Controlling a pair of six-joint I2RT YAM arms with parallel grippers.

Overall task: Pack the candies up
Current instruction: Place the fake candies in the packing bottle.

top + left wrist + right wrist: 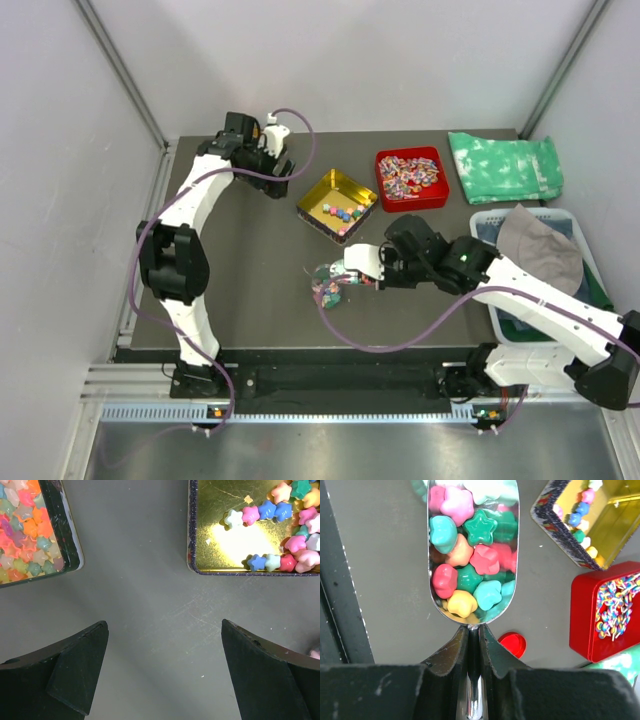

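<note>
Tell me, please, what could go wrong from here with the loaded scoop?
1. The scoop is heaped with star-shaped candies; any tilt on the way to the clear container could spill some onto the table.
2. The right claw pinches only its thin handle, so it may twist.
3. The red tray sits close beside the tin; a misaimed pour could land on the table around the container.

Left arm at 9 o'clock and right arm at 4: white links, black joints, purple cables. Left gripper is black.

Red tray, green cloth, grey cap in white basket
</note>
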